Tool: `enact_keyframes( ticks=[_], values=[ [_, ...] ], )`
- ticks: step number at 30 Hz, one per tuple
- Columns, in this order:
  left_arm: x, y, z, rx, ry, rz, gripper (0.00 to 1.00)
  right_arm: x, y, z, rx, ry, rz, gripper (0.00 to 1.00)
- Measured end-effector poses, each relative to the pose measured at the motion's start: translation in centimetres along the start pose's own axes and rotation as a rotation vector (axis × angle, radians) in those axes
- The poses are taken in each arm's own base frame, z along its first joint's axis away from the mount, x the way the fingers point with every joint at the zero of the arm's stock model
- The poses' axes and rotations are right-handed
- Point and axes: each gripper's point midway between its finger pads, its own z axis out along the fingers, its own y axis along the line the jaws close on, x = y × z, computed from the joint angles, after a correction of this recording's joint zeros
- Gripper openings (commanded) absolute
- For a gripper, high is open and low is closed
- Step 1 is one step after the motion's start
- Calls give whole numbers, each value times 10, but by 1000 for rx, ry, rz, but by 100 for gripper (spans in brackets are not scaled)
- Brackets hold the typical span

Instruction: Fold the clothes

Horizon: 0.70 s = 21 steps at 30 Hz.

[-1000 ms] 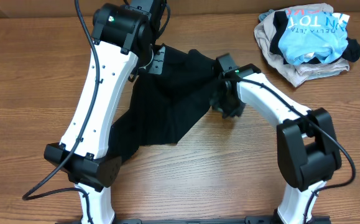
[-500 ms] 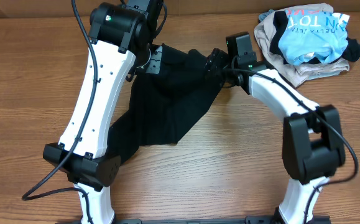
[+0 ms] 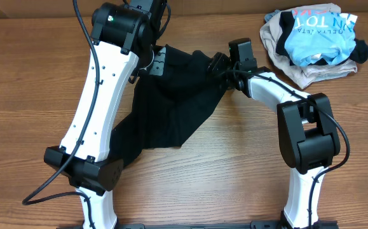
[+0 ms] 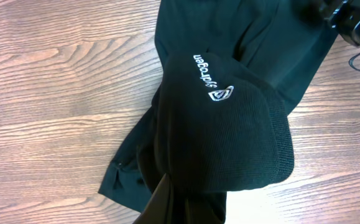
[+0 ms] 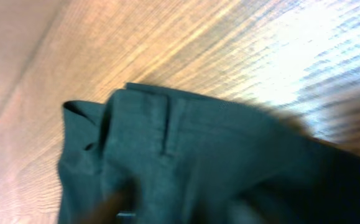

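— Black fabric fills the left wrist view: the left gripper (image 3: 159,62) is clamped on the black garment (image 4: 229,149), which bunches under the camera with its white logo (image 4: 222,93) facing up.
— And the right gripper (image 3: 218,65)?
— Overhead, it sits at the garment's right corner. Its own blurred camera shows only a waistband with a belt loop (image 5: 166,127). It is not pinching the garment.
— Where is the garment?
— Held up by the left gripper, partly resting on the wooden table (image 3: 31,95) between the arms. Only the overhead view shows the light blue shirt (image 3: 317,38) on a beige garment (image 3: 298,73), well apart.

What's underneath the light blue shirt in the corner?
A beige garment lies under the light blue shirt, spreading past its edges. Anything beneath that is covered.
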Motion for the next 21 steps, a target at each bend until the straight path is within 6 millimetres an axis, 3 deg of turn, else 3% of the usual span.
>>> enact_keyframes(
  ticks=[3,7,10,12,14,18,21],
  values=[
    [0,1,0,-6,-1,0,4,4,-5,0,20,20,12,4],
    [-2,8,0,-46,-11,0,4,15,-29,-7,111,95,9,4],
    [-4,15,-1,-87,-21,-1,4,16,-43,-29,177,148,-7,4],
    [-7,24,-2,-130,-37,-4,4,7,-41,-54,189,157,-28,4],
    [-16,35,-4,-178,-74,-21,4,-9,-25,-86,169,131,-69,4],
    [-39,60,-20,-223,-183,-91,4,-57,39,-174,49,-29,-187,4],
    [-49,82,-40,-229,-256,-156,4,-71,80,-246,-27,-132,-261,4]
  ],
)
